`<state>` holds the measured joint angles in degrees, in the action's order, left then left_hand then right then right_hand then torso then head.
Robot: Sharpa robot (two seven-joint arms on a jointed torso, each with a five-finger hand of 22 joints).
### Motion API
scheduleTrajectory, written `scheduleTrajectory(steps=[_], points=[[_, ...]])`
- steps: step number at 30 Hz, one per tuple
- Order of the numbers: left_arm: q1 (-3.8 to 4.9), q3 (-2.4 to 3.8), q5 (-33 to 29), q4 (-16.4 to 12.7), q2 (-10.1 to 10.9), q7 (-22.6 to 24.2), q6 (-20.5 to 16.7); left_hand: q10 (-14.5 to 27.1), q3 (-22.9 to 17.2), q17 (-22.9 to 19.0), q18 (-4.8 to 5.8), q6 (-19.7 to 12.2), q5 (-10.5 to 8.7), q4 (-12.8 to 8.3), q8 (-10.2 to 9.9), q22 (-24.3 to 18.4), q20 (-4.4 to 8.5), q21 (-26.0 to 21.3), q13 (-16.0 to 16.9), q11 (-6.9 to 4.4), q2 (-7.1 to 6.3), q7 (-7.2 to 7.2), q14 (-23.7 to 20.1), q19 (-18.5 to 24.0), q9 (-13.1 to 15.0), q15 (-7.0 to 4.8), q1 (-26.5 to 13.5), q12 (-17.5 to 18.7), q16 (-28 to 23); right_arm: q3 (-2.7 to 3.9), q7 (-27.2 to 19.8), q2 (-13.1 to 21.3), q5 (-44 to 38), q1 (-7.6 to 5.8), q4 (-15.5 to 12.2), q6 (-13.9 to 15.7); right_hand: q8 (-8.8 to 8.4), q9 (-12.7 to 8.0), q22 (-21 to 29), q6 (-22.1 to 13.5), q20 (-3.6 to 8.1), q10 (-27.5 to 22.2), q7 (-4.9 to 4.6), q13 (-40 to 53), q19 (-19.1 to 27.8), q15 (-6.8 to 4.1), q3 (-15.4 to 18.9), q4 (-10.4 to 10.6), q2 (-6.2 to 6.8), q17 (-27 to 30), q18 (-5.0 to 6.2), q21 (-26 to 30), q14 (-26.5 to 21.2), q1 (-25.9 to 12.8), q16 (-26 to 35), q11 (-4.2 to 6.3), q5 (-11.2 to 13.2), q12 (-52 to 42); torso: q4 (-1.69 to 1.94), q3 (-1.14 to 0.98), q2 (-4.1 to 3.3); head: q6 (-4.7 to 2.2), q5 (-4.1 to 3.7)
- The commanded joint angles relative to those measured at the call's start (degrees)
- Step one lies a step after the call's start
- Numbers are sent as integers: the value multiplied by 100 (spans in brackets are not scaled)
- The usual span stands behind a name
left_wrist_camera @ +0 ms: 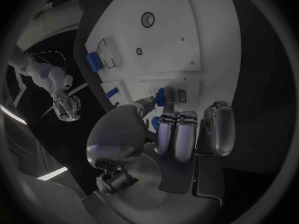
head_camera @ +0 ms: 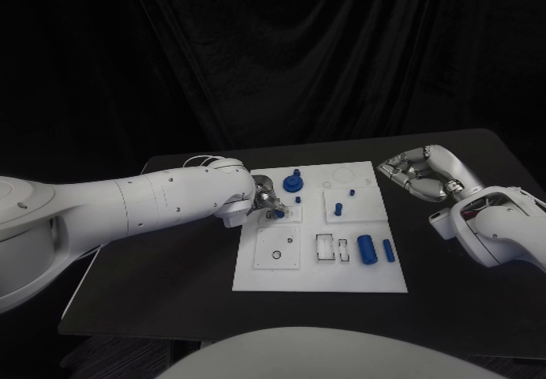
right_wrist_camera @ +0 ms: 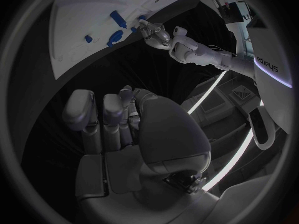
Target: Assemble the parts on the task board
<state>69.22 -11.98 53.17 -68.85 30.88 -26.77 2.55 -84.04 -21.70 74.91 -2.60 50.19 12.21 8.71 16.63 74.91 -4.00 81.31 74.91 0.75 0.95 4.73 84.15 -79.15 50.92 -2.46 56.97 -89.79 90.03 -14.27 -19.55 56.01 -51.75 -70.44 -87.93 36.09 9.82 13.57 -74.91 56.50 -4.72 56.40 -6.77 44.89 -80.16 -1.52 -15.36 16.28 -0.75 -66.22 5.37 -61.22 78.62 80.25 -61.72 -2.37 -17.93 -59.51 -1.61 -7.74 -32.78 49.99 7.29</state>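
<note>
Black table (head_camera: 148, 268) under dark drapes, white board (head_camera: 319, 278) at centre. Left hand (head_camera: 264, 199) over the board's upper left, pinching a small blue peg (left_wrist_camera: 166, 95) between thumb and fingertip just above the plate. Right hand (head_camera: 414, 175) beside the board's right edge, fingers curled, holding nothing. Peg likely light, rigid, smooth; best gripped by its sides.

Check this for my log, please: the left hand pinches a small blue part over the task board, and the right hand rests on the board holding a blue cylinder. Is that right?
Not quite. The left hand does pinch a small blue part over the task board. But the right hand is off the board, beside its far right corner, fingers curled and holding nothing, as the head view shows. The blue cylinder lies on the board.
</note>
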Motion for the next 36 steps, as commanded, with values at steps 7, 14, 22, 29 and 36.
scheduleTrajectory(steps=[7,14,22,29,36], points=[[-37,-12,-14,-100,74,195,-121,-596,-424,1509,-98,171,1668,-561,224,357,84,-24,1509,-113,-12,-115,585,-5,488,-91,546,-21,-3,4,113,15,-2,21,1,-57,-20,-2,-804,-23,-8,-36,2,-9,16,27,-28,-4,8,3,-4,22,-23,38,31,-7,-30,33,1,0,-3,1,7],[-41,-12,-12,-219,171,286,-313,-596,-731,1509,-81,225,1933,-723,410,434,119,8,1509,-157,-112,-157,585,-77,842,-131,479,-21,-3,4,121,32,-2,22,-4,-53,-20,-2,-804,-23,-8,-36,2,-9,16,27,-28,-4,8,3,-4,22,-23,38,31,-7,-30,33,3,4,-8,1,-10],[-52,-12,-12,-449,356,592,-909,-596,-786,1509,-75,225,1883,-739,452,462,134,22,1509,-173,-129,-173,585,-107,945,-148,443,-21,-3,4,126,50,-2,23,-16,-50,-23,0,-803,-24,-11,-39,-1,-11,19,29,-31,-4,11,6,-3,25,-26,40,36,-9,-30,32,1,3,-8,1,-12],[-83,-13,-12,-647,520,913,-1499,-596,-815,1509,-88,171,1730,-687,432,422,144,-24,1509,-172,-110,-168,585,-71,1016,-152,380,-21,-3,4,130,60,-2,23,-16,-50,-23,0,-803,-24,-11,-39,-1,-11,19,29,-31,-4,11,6,-3,25,-26,40,36,-9,-30,32,-6,0,-9,1,11],[-138,-13,-12,-732,621,1056,-1902,-596,-823,1509,-96,161,1557,-615,412,402,141,-59,1509,-165,-81,-164,585,-46,1073,-145,348,-21,-3,4,132,60,-2,23,-17,-45,-25,1,-800,-25,-12,-45,-3,-20,24,30,-32,0,11,15,-1,38,-31,38,46,-11,-29,38,0,1,-10,1,9]])
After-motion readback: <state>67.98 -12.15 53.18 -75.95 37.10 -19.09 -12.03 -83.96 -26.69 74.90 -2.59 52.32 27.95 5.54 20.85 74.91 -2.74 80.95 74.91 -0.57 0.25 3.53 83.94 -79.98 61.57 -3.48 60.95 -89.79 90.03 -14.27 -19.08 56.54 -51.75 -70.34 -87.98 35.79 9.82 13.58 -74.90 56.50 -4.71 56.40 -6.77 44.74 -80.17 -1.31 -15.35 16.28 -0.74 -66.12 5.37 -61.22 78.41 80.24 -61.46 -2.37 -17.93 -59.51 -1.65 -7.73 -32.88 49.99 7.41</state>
